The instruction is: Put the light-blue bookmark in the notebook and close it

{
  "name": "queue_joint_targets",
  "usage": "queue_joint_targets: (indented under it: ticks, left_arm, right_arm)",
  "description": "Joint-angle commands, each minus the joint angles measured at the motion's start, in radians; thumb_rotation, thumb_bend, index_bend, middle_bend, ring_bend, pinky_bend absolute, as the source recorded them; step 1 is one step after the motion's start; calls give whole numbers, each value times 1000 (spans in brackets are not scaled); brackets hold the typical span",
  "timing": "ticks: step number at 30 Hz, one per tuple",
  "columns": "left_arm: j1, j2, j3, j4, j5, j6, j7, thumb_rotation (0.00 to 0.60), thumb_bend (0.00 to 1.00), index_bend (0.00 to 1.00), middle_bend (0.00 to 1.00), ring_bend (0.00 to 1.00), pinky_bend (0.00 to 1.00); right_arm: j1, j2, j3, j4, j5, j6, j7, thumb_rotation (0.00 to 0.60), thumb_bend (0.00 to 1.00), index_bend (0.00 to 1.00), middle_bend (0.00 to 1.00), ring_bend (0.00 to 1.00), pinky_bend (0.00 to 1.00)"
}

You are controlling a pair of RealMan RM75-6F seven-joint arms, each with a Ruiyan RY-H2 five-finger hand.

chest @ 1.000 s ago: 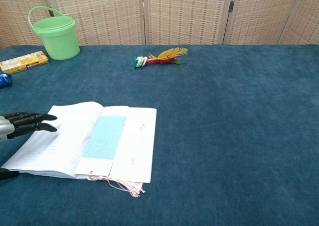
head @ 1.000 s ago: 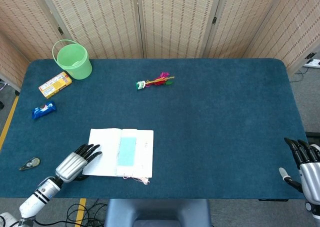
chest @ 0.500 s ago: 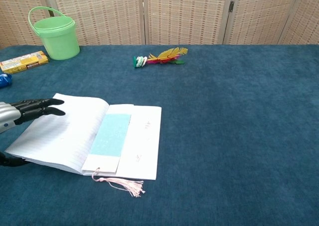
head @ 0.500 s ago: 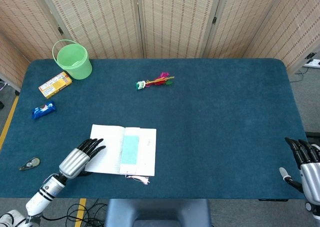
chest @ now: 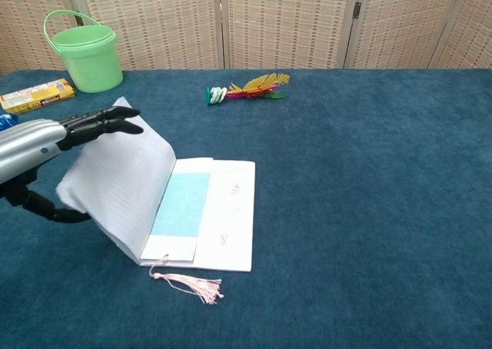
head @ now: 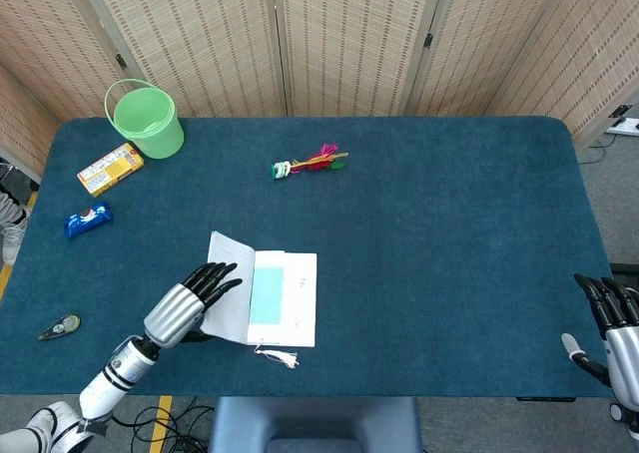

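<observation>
- Left robot hand [chest: 46, 143] holds up the left cover of the notebook [head: 262, 301]: fingers [chest: 104, 122] stretched along the cover's inner face, thumb below it, so the cover stands tilted toward the right page.
- Right robot hand [head: 611, 318] sits at the near right edge of the tabletop [head: 449, 233], fingers straight and slightly apart, holding nothing, well apart from the notebook.
- Notebook lies near the front of the tabletop, left of centre, half shut; its right page is flat on the cloth.
- Bookmark [chest: 181, 204], light blue, lies flat on the inner page just right of the spine; its pink tassel [chest: 192, 285] trails out past the near edge onto the tabletop.
- Feathered toy [head: 310, 163] lies far of the notebook, near the middle.
- Green bucket [head: 146, 120] stands at the far left corner.
- Yellow box [head: 110, 169] lies just near the bucket; blue packet [head: 88, 219] lies nearer still, by the left edge.
- Small dark item [head: 60, 326] sits at the near left edge; too small to tell what.
</observation>
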Motion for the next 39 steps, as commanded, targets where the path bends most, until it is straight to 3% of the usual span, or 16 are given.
queue_joint_targets:
  ticks: [1,10,24,34,39]
  left_arm:
    - [-50,-3,-40,-74,-4,-41,49,600,260,132,0,0,126]
    - [-149,-58,-103,-156,-51,-181,143,600,260,131,0,0,126]
    - [-243,-160,-154,-97,-185,-384,217,600,260,131,0,0,126]
    - [-261,-190,-160,-93,-249,-438,212,600,260,131,0,0,126]
    - [-261,-191,-188,-108,-271,-412,244,600,260,131,0,0,126]
  right_arm:
    - [-1,0,0,4,-1,3,4,600,173,134,200,154,242]
    - [-18,6,3,23,10,26,30,600,172,134,199,154,242]
    - [-24,4,7,42,26,25,52,600,173,134,199,154,242]
    - [-19,-5,7,51,25,17,59,600,172,134,199,154,242]
    - [-26,-2,7,52,25,28,63,600,172,134,199,154,242]
